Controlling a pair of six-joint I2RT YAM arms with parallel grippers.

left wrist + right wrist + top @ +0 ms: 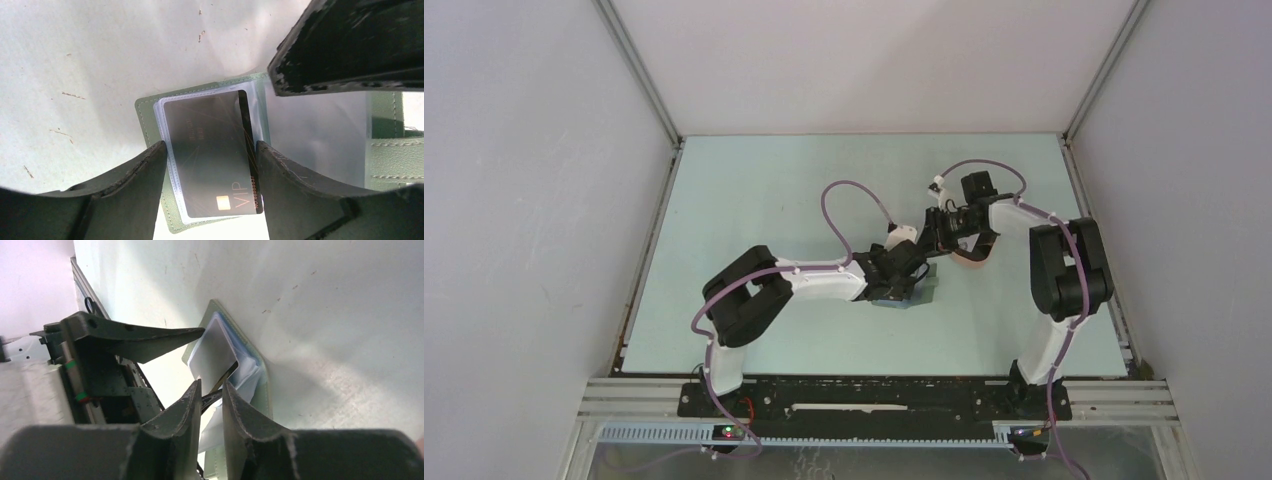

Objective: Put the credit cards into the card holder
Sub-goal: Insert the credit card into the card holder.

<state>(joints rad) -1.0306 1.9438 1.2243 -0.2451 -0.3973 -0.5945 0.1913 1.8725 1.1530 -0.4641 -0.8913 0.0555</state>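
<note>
Left wrist view: left gripper (210,152) spread wide, one finger (140,175) on either side of a dark credit card (207,165) marked VIP, chip at the near end. The card lies flat and appears to sit under a clear sleeve (167,125) of the grey-green card holder (146,114), which lies open on the pale table (75,60). Cannot tell whether the fingers touch the holder. Beyond and to the right of this gripper, one black finger (350,45) of the right gripper (211,386) crosses above a second clear sleeve. Right wrist view: right gripper nearly closed, holding nothing yet, above the holder. The card lies beyond the tips, between the left gripper's fingers. A left-gripper finger stands to its left. Top view: both grippers meet over the holder at mid-table. A salmon-pink tray (974,262) lies just beyond, partly hidden under the right wrist.
</note>
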